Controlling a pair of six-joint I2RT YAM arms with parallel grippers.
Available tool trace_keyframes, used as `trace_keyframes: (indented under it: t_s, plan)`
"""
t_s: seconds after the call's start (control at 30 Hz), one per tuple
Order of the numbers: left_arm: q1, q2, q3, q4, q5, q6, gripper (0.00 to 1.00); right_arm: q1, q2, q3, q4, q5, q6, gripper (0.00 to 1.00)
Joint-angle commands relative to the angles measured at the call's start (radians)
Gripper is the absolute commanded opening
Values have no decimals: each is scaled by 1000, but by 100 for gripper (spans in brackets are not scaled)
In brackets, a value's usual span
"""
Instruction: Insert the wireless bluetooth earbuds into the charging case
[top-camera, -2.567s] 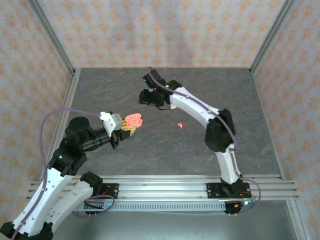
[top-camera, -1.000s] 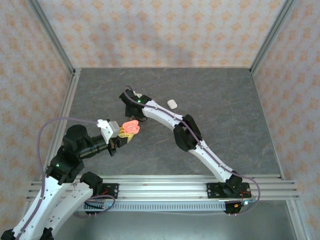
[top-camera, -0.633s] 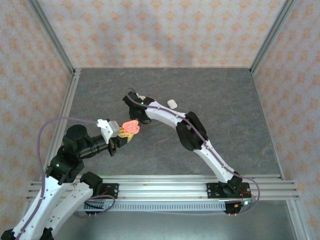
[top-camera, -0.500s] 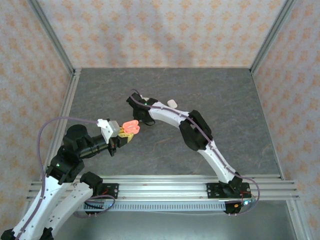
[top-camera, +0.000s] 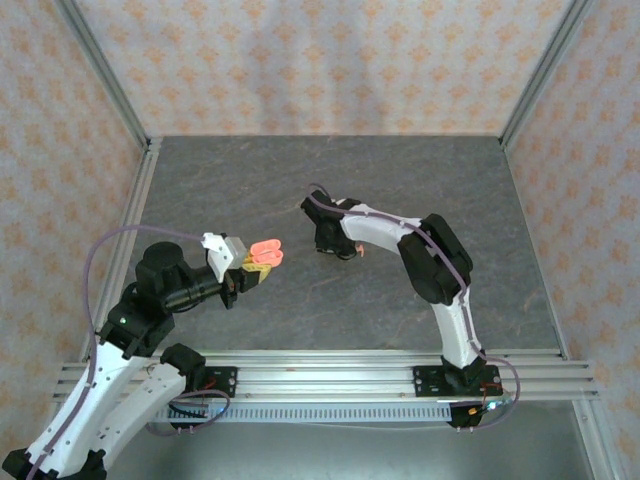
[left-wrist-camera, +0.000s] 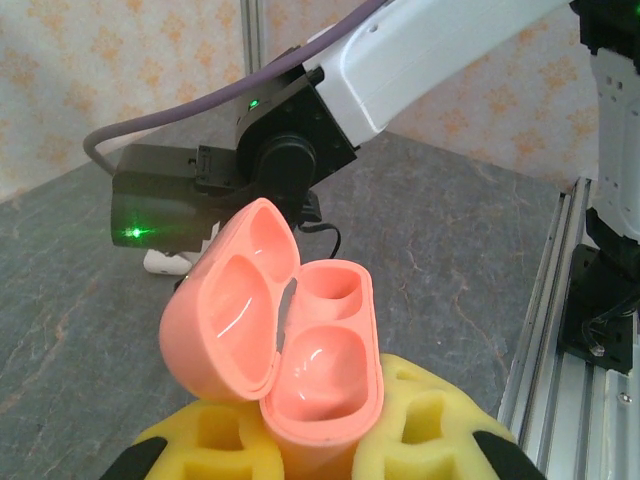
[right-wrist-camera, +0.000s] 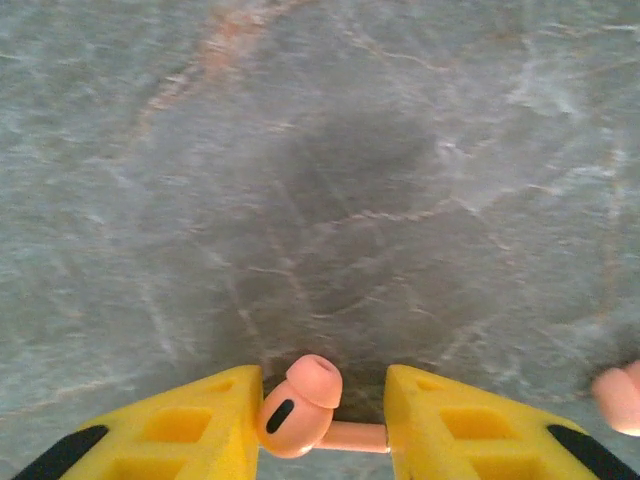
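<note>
Pinching a coral earbud end to end, the right gripper holds its yellow fingers part closed, the bud's rounded head against one finger and the stem tip against the other, close over the grey desk. That looks a thin hold: with only two small contact spots, the bud could pivot or pop free on the way across. It also lies crosswise, so the stem may meet a well's rim rather than drop in. A second coral earbud lies just beside the gripper and could be knocked away. Well apart, the left gripper is pressed together on the base of the open coral charging case, both wells empty. A hard push there might tilt the case in its pads or flip the lid shut.
</note>
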Motion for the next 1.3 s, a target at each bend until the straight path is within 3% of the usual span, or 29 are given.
trace_keyframes:
  t_s: [0.0, 0.37, 0.57, 0.73, 0.83, 1.13, 1.27]
  plan:
    - [10, 4, 12, 38, 11, 13, 0, 3, -50, -20, -75, 31, -18, 41]
    - [10, -6, 4, 30, 6, 8, 0, 3, -178, -204, 123, -261, 156, 52]
    - [10, -11, 4, 27, 6, -3, 0, -2, -262, -197, 110, -225, 139, 53]
    - [9, -10, -6, 46, 7, -34, 0, -75, -224, -144, 44, -223, 87, 31]
    - [10, -12, -10, 54, 5, -59, 0, -117, -177, -125, 42, -222, 59, 23]
    - [8, -35, -26, 54, -12, -97, 0, -138, -27, -72, 70, -252, 15, 16]
    - [8, -49, -27, 39, -24, -95, 0, -134, -54, -118, 97, -261, 39, 15]
